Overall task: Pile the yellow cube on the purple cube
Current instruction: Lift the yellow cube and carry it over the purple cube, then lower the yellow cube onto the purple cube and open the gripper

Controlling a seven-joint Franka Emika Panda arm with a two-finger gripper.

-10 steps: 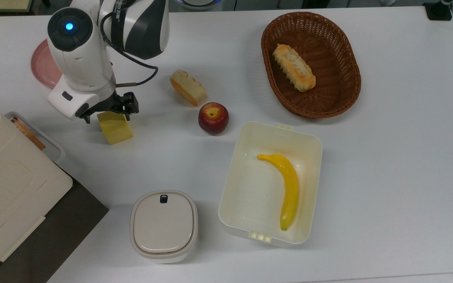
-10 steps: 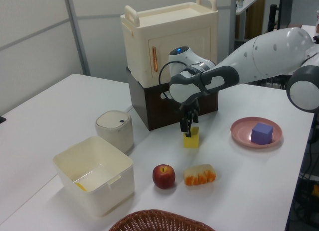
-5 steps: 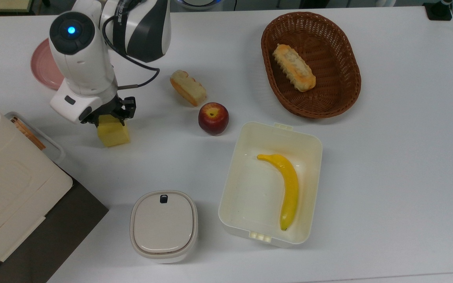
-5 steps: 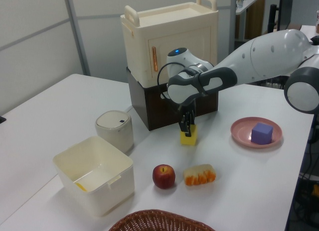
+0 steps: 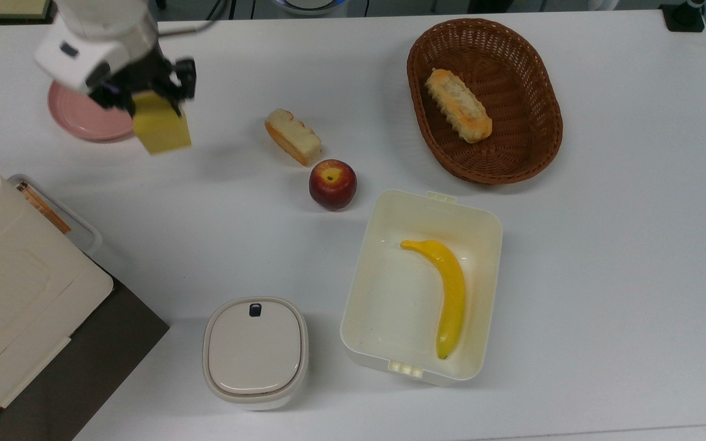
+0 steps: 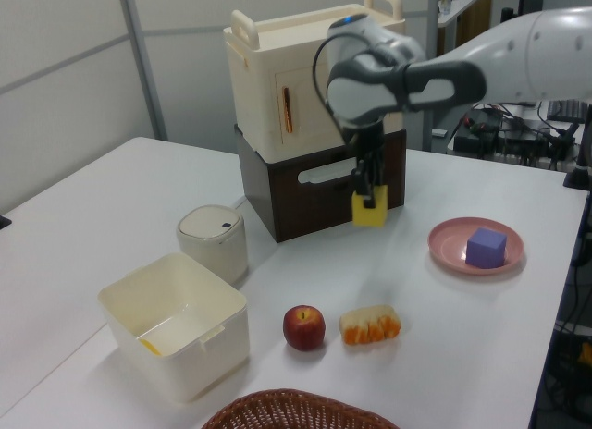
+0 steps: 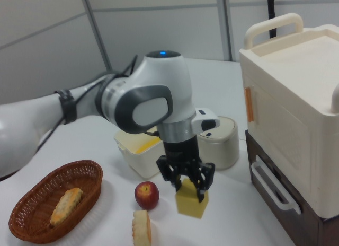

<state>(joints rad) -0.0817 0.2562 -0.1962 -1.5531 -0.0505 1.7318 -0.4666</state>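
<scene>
My gripper [image 5: 144, 98] [image 6: 368, 193] [image 7: 186, 186] is shut on the yellow cube [image 5: 162, 130] [image 6: 368, 213] [image 7: 191, 204] and holds it well above the table. In the left view the purple cube [image 6: 487, 247] sits on a pink plate [image 6: 453, 245] to the right of the held block, a good gap away. In the top view the pink plate [image 5: 86, 119] lies at the far left, partly under my wrist, and the purple cube is hidden by the arm.
A bread slice [image 5: 293, 136] and a red apple [image 5: 333, 184] lie mid-table. A white bin [image 5: 488, 233] holds a banana [image 5: 445, 291]. A wicker basket [image 5: 531, 141] with a bun stands at the back. A lidded pot [image 5: 255, 350] and a cream cabinet [image 6: 314, 105] stand nearby.
The gripper closed on the yellow cube, lifted it off the table and carried it toward the pink plate, up in the top view and right in the left view.
</scene>
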